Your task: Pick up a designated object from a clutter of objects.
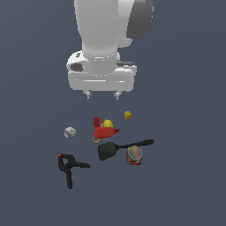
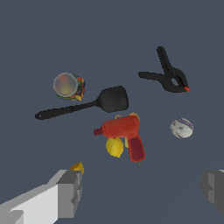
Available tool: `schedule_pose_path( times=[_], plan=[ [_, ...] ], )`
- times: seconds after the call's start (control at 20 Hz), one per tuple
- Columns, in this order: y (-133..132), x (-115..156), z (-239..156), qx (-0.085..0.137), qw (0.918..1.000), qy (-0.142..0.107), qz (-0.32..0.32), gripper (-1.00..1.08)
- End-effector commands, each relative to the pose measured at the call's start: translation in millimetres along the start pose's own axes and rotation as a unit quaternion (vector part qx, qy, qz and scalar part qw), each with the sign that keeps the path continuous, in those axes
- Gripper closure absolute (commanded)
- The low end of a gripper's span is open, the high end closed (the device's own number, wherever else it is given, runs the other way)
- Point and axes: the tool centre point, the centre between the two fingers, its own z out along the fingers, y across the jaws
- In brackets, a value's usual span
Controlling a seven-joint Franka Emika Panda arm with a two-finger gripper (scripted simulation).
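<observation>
Exterior view: end effector w/ fingers spread & empty, high over the clutter, while black spring clamp lies apart at exterior view's left near the white ball, so shift over, align across its body, not handles.

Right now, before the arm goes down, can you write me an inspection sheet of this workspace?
Surface: plain dark grey floor, flat.
Job's thing: black spring clamp, lying alone, handles splayed, untouched.
Clutter: black spatula beside colourful can; red toy drill against a yellow toy; white ball; small yellow piece.
End effector: open, above the clutter, holding nothing.
Cables: nothing seen.
Surroundings: nothing seen.
</observation>
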Motion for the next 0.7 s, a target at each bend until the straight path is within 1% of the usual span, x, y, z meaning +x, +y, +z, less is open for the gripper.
schedule_pose_path(
  times=[0.0,0.35,0.65],
  plan=[
    [3.5,0.7,-1.0,-0.002,1.0,0.002,-0.002,-0.92],
    [3.1,2.2,0.1,-0.002,1.0,0.001,-0.004,-0.92],
    [8.8,13.6,6.8,-0.002,0.9997,0.001,-0.025,-0.92]
  ],
)
